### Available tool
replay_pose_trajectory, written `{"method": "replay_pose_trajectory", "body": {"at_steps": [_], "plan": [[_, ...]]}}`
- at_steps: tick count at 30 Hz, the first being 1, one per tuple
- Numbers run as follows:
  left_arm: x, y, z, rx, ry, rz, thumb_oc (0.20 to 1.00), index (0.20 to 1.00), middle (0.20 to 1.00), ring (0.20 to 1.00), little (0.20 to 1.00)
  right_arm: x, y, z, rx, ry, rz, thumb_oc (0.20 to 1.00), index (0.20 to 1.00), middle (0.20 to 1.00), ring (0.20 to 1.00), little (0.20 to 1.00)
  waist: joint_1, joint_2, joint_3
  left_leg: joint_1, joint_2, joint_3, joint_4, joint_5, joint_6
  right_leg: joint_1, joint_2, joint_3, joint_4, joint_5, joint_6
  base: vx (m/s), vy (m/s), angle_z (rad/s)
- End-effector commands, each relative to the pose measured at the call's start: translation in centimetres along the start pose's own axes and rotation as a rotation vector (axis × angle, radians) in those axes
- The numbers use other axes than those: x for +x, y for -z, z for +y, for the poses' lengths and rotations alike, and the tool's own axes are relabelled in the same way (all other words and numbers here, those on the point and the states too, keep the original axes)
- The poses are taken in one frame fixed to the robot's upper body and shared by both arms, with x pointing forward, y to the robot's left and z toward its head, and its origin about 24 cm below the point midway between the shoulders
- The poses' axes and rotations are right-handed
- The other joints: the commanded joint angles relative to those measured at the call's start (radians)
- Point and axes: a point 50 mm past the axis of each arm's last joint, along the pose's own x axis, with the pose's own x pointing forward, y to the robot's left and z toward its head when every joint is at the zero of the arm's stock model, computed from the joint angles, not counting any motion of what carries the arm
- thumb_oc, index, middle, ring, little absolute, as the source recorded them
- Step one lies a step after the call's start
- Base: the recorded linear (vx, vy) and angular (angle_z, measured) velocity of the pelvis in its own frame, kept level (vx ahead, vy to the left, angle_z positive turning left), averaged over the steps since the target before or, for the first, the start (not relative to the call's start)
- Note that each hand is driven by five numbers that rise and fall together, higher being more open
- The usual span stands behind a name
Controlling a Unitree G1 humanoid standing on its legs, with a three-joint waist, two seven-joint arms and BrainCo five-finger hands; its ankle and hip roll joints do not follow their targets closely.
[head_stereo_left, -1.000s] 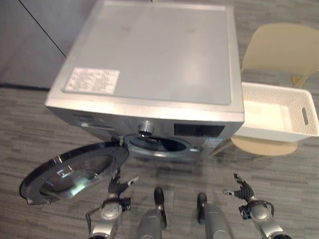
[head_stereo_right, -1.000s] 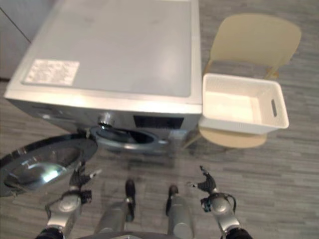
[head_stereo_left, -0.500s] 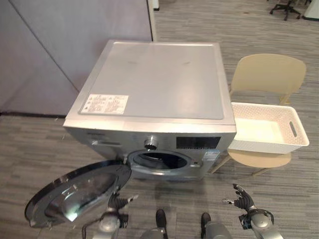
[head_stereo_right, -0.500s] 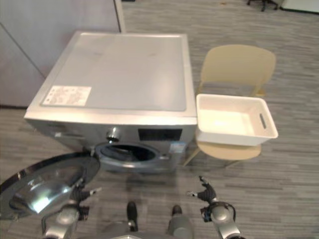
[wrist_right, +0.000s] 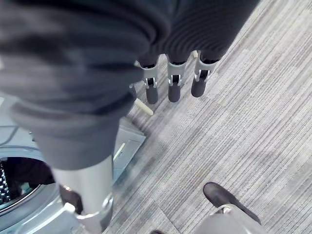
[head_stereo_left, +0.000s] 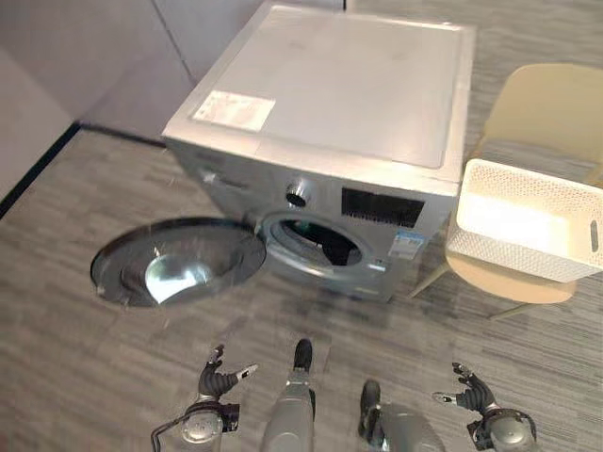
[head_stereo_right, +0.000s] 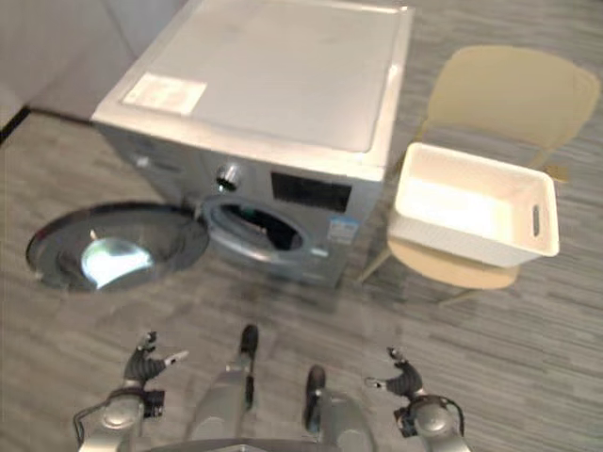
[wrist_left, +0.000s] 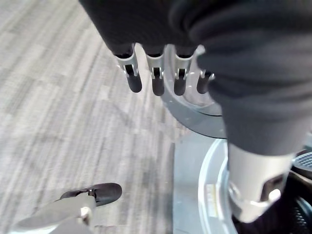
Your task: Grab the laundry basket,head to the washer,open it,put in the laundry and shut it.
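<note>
Washer open, both hands empty, basket on the chair.

Head views: the washer (head_stereo_left: 330, 113) stands ahead of both hands, its door (head_stereo_left: 179, 264) swung wide ahead of the left hand (head_stereo_left: 219, 379); the drum's contents are too dark to make out. The laundry basket (head_stereo_left: 528, 221) rests on a chair (head_stereo_left: 551, 113), well ahead of the right hand (head_stereo_left: 468, 392). Wrist views: each hand's fingers hang relaxed, holding nothing, over grey floor (wrist_right: 253, 97).

Laundry corner; washer (head_stereo_left: 330, 141), grey flooring (head_stereo_left: 85, 330)
</note>
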Motion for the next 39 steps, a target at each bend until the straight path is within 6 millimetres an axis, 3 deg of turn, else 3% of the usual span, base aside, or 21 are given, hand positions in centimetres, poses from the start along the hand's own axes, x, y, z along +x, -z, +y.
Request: {"method": "replay_pose_trajectory", "body": {"at_steps": [1,2,3,4,10,13,17,21,22,24,26,28,29,31,33,35,39], "plan": [[0.8,-3.6,1.0,-0.013,-0.023,-0.161,1.0,1.0,1.0,1.0,1.0,0.4,-1.8,-0.8,0.003,0.022,-0.088,1.0,1.0,1.0,1.0,1.0,-0.039,-0.038,-0.017,0.057,-0.098,0.001,0.119,-0.176,0.09,0.113,-0.022,0.033,-0.19,0.091,0.167,-0.07,0.008,0.05],[1.0,-3.8,1.0,-0.016,-0.035,-0.163,1.0,1.0,1.0,1.0,1.0,0.5,-1.6,-0.6,-0.005,0.018,-0.072,1.0,1.0,1.0,1.0,1.0,-0.049,-0.042,-0.039,0.117,-0.111,-0.035,0.105,-0.217,0.093,0.112,-0.026,0.036,-0.21,0.109,0.176,0.08,0.069,0.05],[1.1,-4.0,0.8,0.002,-0.037,-0.168,1.0,1.0,1.0,1.0,1.0,0.4,-1.3,-0.3,-0.005,0.012,-0.059,1.0,1.0,1.0,1.0,1.0,-0.062,-0.021,-0.068,0.192,-0.09,-0.016,-0.013,-0.211,0.099,0.13,-0.003,0.029,-0.234,0.112,0.186,0.13,0.079,-0.01],[1.1,-4.2,0.9,0.005,-0.049,-0.178,1.0,1.0,1.0,1.0,1.0,0.4,-1.2,-0.3,-0.004,0.015,-0.055,1.0,1.0,1.0,1.0,1.0,-0.062,-0.02,-0.079,0.206,-0.09,-0.013,-0.037,-0.208,0.101,0.14,0.0,0.036,-0.239,0.114,0.187,0.17,0.07,0.02],[1.2,-5.9,2.1,0.038,-0.099,-0.252,1.0,1.0,1.0,1.0,1.0,0.1,-0.7,-0.4,-0.003,0.014,-0.043,1.0,1.0,1.0,1.0,1.0,-0.057,-0.028,-0.098,0.249,-0.096,0.001,-0.047,-0.216,0.107,0.184,-0.002,0.041,-0.244,0.113,0.187,0.08,0.052,-0.26],[1.5,-8.5,4.1,0.115,-0.157,-0.337,1.0,1.0,1.0,1.0,1.0,-0.2,0.1,-0.6,-0.005,0.005,-0.016,1.0,1.0,1.0,1.0,1.0,-0.066,-0.03,-0.116,0.275,-0.088,0.011,-0.052,-0.221,0.104,0.203,-0.002,0.047,-0.23,0.097,0.185,0.08,0.072,-0.25],[1.7,-9.8,4.9,0.145,-0.184,-0.373,1.0,1.0,1.0,1.0,1.0,-0.3,0.3,-0.4,-0.007,-0.011,-0.012,1.0,1.0,1.0,1.0,1.0,-0.076,-0.03,-0.121,0.287,-0.084,0.012,-0.052,-0.224,0.103,0.206,0.001,0.048,-0.207,0.085,0.182,0.06,0.029,0.13],[1.9,-10.1,5.1,0.181,-0.198,-0.372,1.0,1.0,1.0,1.0,1.0,-0.7,0.7,0.2,-0.008,-0.044,-0.002,1.0,1.0,1.0,1.0,1.0,-0.089,-0.032,-0.126,0.282,-0.075,0.007,0.005,-0.206,0.09,0.216,0.017,0.062,-0.194,0.07,0.167,0.01,-0.009,0.11],[2.1,-10.5,5.0,0.189,-0.199,-0.381,1.0,1.0,1.0,1.0,1.0,-0.6,0.7,0.0,-0.013,-0.037,-0.004,1.0,1.0,1.0,1.0,1.0,-0.084,-0.046,-0.106,0.184,-0.072,-0.022,0.175,-0.145,0.061,0.215,0.021,0.069,-0.195,0.073,0.152,-0.11,-0.034,0.32],[2.3,-10.6,4.6,0.174,-0.196,-0.377,1.0,1.0,1.0,1.0,1.0,-0.4,0.3,-0.3,-0.021,-0.027,-0.011,1.0,1.0,1.0,1.0,1.0,-0.076,-0.052,-0.084,0.123,-0.072,-0.029,0.217,-0.135,0.057,0.218,0.014,0.065,-0.195,0.063,0.151,-0.05,-0.002,0.36],[2.4,-10.3,4.5,0.171,-0.195,-0.362,1.0,1.0,1.0,1.0,1.0,-0.4,0.7,-0.6,-0.018,-0.01,0.011,1.0,1.0,1.0,1.0,1.0,-0.075,-0.048,-0.091,0.109,-0.037,0.022,0.117,-0.17,0.074,0.233,0.005,0.057,-0.205,0.05,0.162,0.14,0.075,0.25],[2.4,-10.0,4.5,0.177,-0.199,-0.351,1.0,1.0,1.0,1.0,1.0,-0.4,0.8,-0.7,-0.016,-0.002,0.015,1.0,1.0,1.0,1.0,1.0,-0.063,-0.052,-0.093,0.093,-0.03,0.033,0.067,-0.161,0.078,0.244,0.001,0.064,-0.209,0.043,0.168,0.21,0.099,0.03],[2.3,-9.9,5.0,0.189,-0.217,-0.344,1.0,1.0,1.0,1.0,1.0,-0.5,1.3,-0.8,-0.006,0.012,0.037,1.0,1.0,1.0,1.0,1.0,-0.043,-0.067,-0.093,0.01,-0.015,0.039,0.088,-0.136,0.069,0.261,-0.014,0.08,-0.198,0.017,0.177,0.28,0.162,0.12],[2.0,-9.5,5.7,0.18,-0.236,-0.338,1.0,1.0,1.0,1.0,1.0,-0.6,1.7,-0.2,-0.028,-0.004,0.059,1.0,1.0,1.0,1.0,1.0,-0.039,-0.059,-0.111,0.054,-0.018,0.045,0.063,-0.161,0.081,0.264,-0.04,0.079,-0.157,-0.002,0.202,0.27,0.189,-0.03],[2.0,-9.5,5.7,0.18,-0.236,-0.337,1.0,1.0,1.0,1.0,1.0,-0.6,1.7,-0.2,-0.029,-0.005,0.059,1.0,1.0,1.0,1.0,1.0,-0.039,-0.061,-0.11,0.056,-0.019,0.047,0.061,-0.161,0.082,0.265,-0.041,0.081,-0.155,-0.003,0.203,0.11,0.1,-0.55],[1.9,-10.3,6.1,0.191,-0.249,-0.369,1.0,1.0,1.0,1.0,1.0,-0.2,1.2,-0.3,-0.031,0.0,0.048,1.0,1.0,1.0,1.0,1.0,-0.029,-0.047,-0.11,0.109,-0.024,0.081,0.021,-0.172,0.103,0.246,-0.07,0.074,-0.06,0.01,0.232,0.19,0.196,-0.46],[1.7,-11.3,7.5,0.237,-0.296,-0.397,1.0,1.0,1.0,1.0,1.0,0.4,-0.5,-0.2,-0.044,-0.011,-0.01,1.0,1.0,1.0,1.0,1.0,-0.032,-0.032,-0.104,0.183,-0.034,0.092,-0.009,-0.208,0.128,0.174,-0.082,0.065,0.04,0.038,0.236,0.13,0.114,-0.18]]}}
